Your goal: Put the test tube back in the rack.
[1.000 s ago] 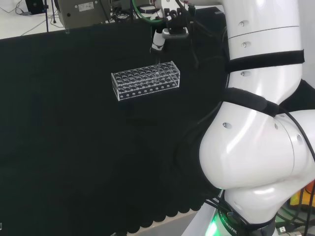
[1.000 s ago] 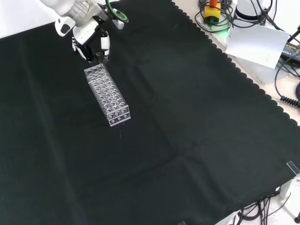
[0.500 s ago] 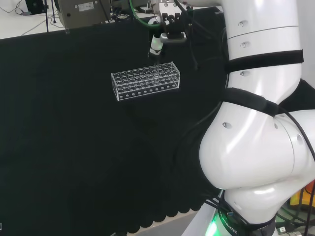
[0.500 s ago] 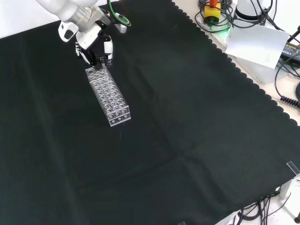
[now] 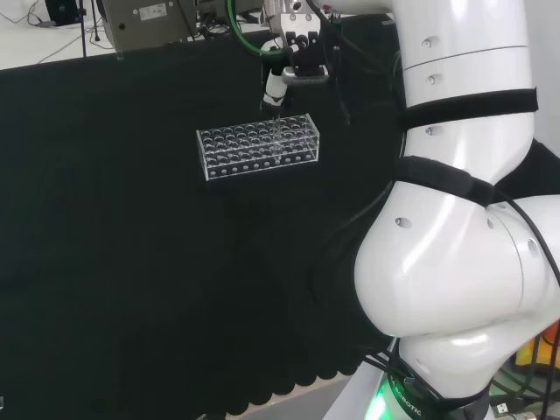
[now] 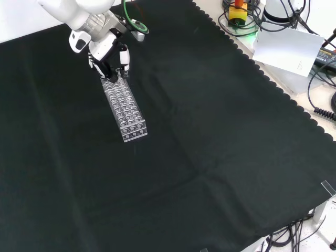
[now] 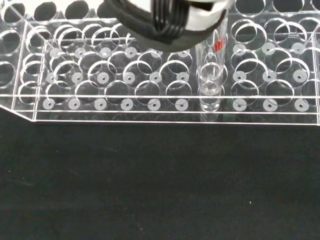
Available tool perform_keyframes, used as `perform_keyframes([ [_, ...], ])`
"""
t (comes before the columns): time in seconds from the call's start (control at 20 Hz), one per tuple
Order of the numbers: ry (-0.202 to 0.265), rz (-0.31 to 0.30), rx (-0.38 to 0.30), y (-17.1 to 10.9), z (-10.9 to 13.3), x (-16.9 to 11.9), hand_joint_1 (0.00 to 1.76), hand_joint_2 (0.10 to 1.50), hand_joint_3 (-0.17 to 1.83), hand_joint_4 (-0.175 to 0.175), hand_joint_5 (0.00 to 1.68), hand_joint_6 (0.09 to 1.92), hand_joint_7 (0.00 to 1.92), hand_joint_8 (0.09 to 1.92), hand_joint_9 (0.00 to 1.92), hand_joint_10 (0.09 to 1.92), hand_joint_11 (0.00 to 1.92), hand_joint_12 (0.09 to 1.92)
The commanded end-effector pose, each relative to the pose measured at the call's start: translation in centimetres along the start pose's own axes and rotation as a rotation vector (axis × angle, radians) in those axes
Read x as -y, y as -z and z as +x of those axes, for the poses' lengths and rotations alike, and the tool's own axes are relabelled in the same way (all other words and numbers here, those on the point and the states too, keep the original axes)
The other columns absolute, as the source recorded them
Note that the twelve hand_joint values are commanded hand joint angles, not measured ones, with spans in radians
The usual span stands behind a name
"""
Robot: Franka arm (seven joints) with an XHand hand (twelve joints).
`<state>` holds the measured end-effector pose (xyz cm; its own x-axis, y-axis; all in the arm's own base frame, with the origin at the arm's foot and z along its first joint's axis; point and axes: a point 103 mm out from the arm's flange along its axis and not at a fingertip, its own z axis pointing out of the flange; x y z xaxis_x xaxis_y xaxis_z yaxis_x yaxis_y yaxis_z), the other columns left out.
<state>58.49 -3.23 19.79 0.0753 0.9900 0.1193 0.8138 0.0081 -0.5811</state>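
A clear plastic rack (image 5: pixel 258 145) with many round holes lies on the black cloth. The black and white hand (image 5: pixel 286 63) hangs over its right half in the head view and over its far end (image 6: pixel 110 58) in the front view. Its fingers are curled round a clear test tube (image 7: pixel 211 70) with red marks. The tube stands upright, and its lower end is inside a hole in the rack's outer row (image 7: pixel 210 102). In the wrist view the rack (image 7: pixel 125 75) spreads across the picture, with a blurred finger (image 7: pixel 165 20) beside the tube.
Black cloth (image 6: pixel 210 136) with a scalloped edge covers the bench around the rack (image 6: pixel 125 105). Cables, a white sheet (image 6: pixel 286 50) and a yellow and red button box (image 6: pixel 237 11) lie beyond the cloth's right edge in the front view. The arm's white links (image 5: pixel 464 219) stand at the head view's right.
The hand has come down a little over the rack, and the tube's lower end now sits inside a hole.
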Motion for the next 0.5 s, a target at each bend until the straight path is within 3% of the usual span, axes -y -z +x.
perform_keyframes([
  [0.05,0.004,0.006,-0.003,-0.18,0.07,0.04,1.42,0.96,0.0,-0.175,1.3,0.27,1.36,0.72,1.4,0.09,0.69,1.22],
  [0.5,0.019,0.004,-0.003,-0.75,0.12,0.1,1.42,0.96,0.0,-0.175,1.3,0.27,1.36,0.72,1.4,0.09,0.69,1.22],
])
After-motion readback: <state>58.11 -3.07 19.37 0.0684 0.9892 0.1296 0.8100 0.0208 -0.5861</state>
